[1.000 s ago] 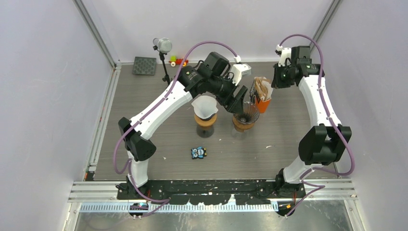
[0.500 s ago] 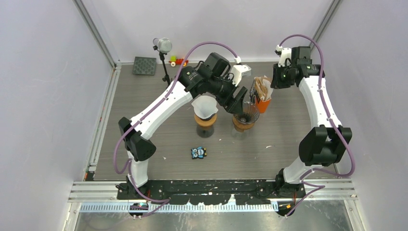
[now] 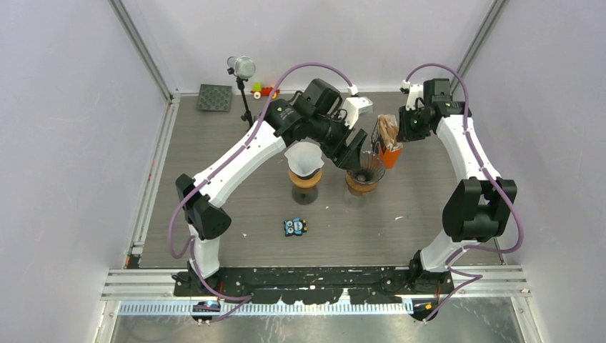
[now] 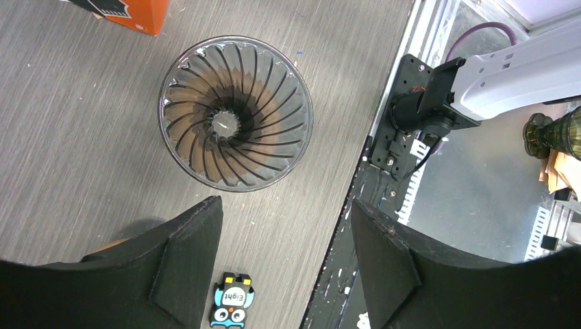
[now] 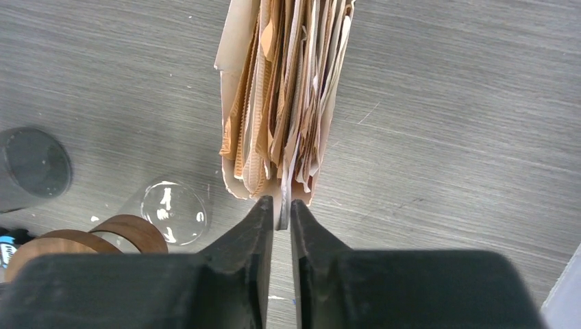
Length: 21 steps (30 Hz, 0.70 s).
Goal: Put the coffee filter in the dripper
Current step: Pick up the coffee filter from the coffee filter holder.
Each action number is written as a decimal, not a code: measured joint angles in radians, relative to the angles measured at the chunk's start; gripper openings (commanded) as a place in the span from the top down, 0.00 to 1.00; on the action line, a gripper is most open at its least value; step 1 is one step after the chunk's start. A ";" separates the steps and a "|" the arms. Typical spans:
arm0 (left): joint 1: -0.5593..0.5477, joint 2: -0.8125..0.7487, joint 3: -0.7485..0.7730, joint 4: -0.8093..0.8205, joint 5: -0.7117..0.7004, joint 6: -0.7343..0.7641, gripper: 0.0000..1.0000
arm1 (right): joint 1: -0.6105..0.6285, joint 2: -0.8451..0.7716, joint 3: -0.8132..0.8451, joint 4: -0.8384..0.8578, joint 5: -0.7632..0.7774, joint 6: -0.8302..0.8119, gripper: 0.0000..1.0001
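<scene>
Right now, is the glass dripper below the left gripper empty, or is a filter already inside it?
Empty. The glass dripper shows bare spiral ribs down to its centre hole; no paper inside.

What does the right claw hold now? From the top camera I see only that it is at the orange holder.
Observer: The right claw holds nothing yet; it is slightly open around the lower edge of one brown coffee filter, which stands in the stack.
Operator: Is the glass dripper by the left arm empty?
Observer: Yes, it has no filter inside; its ribs and centre hole show bare.
Operator: And the left claw?
Observer: The left claw is open, with the glass dripper ahead of its fingers, not between them.
</scene>
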 measured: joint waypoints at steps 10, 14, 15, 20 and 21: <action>0.000 0.000 -0.001 0.000 0.000 0.001 0.29 | 0.001 0.000 0.068 0.001 0.011 0.010 0.59; 0.000 -0.007 -0.011 0.001 0.000 0.003 0.29 | 0.001 0.000 0.103 0.013 0.020 0.018 0.61; 0.000 -0.009 -0.013 0.001 0.000 0.003 0.29 | 0.002 0.000 0.106 0.015 0.023 0.019 0.62; 0.000 -0.013 -0.014 0.002 0.000 0.003 0.29 | 0.003 0.016 0.125 0.017 0.029 0.024 0.64; 0.000 -0.013 -0.014 0.002 0.000 0.003 0.29 | 0.003 0.023 0.130 0.018 0.030 0.025 0.65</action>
